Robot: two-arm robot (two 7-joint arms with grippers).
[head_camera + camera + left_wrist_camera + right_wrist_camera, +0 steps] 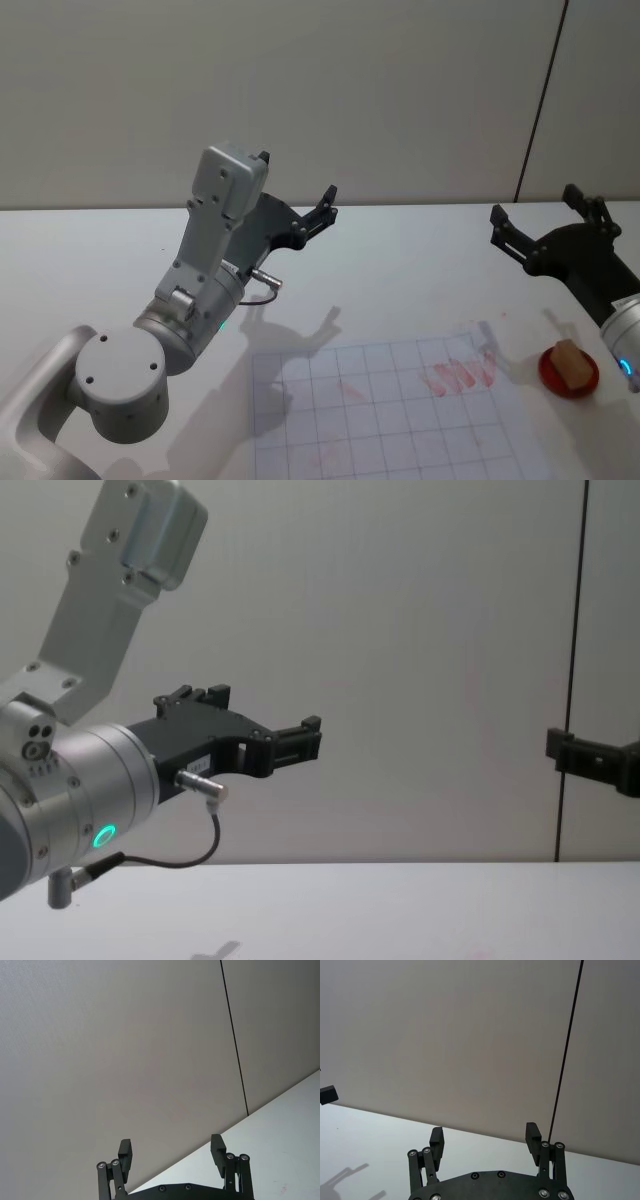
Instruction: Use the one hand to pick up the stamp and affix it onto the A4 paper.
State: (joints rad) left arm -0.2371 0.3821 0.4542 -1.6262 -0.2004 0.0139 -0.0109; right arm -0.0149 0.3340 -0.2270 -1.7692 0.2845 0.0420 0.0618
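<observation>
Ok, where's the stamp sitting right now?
In the head view, the stamp rests on a red pad at the right side of the table, just past the A4 paper, with the open right end effector raised beyond it.

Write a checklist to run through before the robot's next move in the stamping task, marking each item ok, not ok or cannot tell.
1. The right gripper is open: ok.
2. The left gripper is open, raised above the table: ok.
3. The stamp stands on its red pad, free to grasp: ok.
4. The paper has bare squares beside the red marks: ok.
5. The stamp's face is inked: cannot tell.
</observation>
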